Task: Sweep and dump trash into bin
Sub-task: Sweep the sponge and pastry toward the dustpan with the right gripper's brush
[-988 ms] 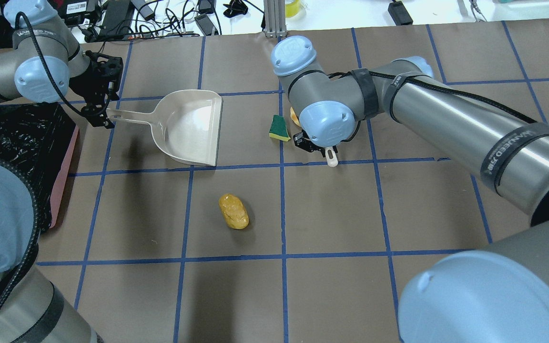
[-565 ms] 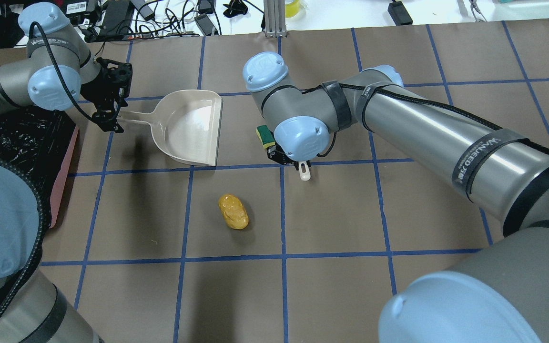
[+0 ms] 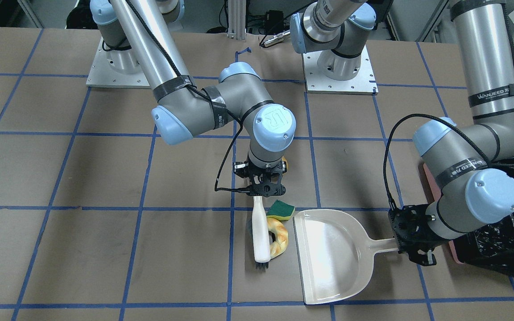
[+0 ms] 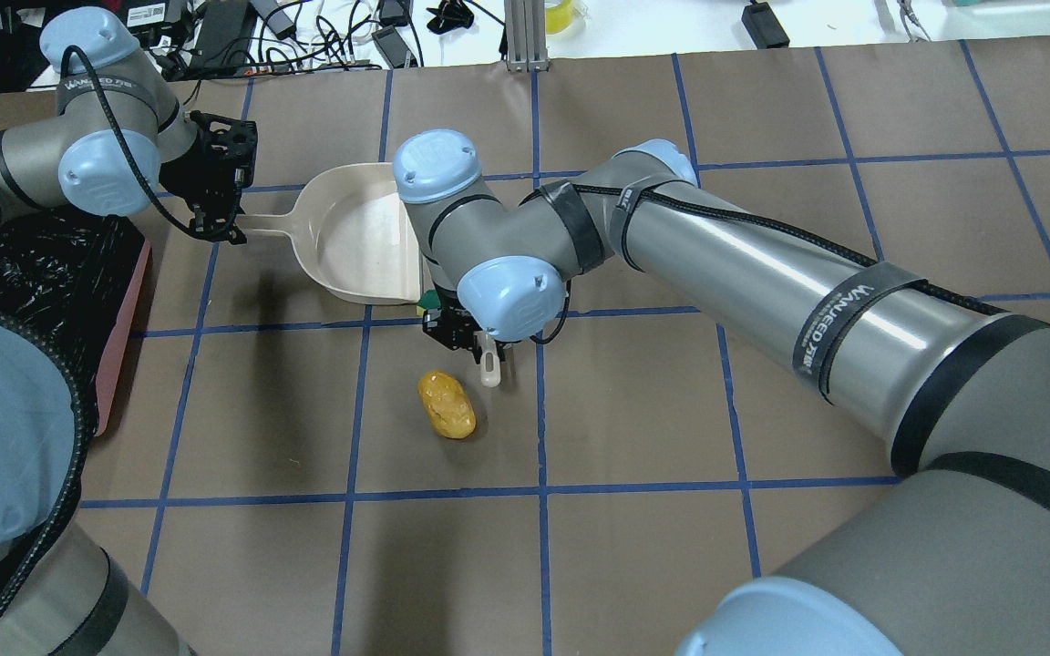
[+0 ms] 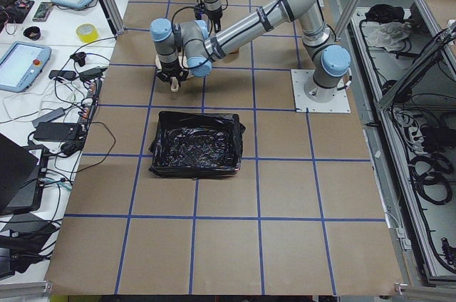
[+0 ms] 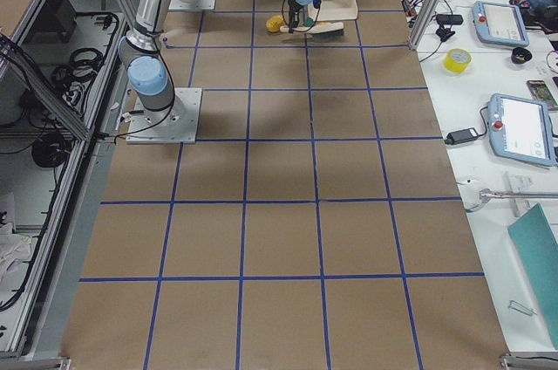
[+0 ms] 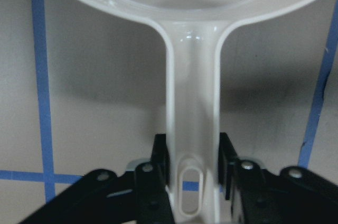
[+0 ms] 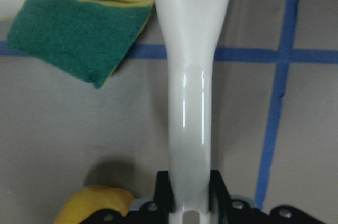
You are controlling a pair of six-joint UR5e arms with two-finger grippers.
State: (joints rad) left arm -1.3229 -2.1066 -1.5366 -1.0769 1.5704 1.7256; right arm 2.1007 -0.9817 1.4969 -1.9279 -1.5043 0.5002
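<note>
Both clamped: left hand [image 7: 193, 163] on dustpan [image 3: 328, 261], right hand [image 8: 190, 182] on brush [image 3: 260, 234]; sponge [image 3: 283, 209], bread [image 3: 280, 238] btwn them.

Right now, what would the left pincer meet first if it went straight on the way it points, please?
The left pincer grips the dustpan handle, and points straight down; beyond the handle it would meet the tabletop first.

Overhead: my right arm [image 4: 716, 264] covers bread piece [image 3: 280, 238], most of sponge [image 3: 283, 209]; potato lump [image 4: 446, 404] barely shows front-on.
</note>
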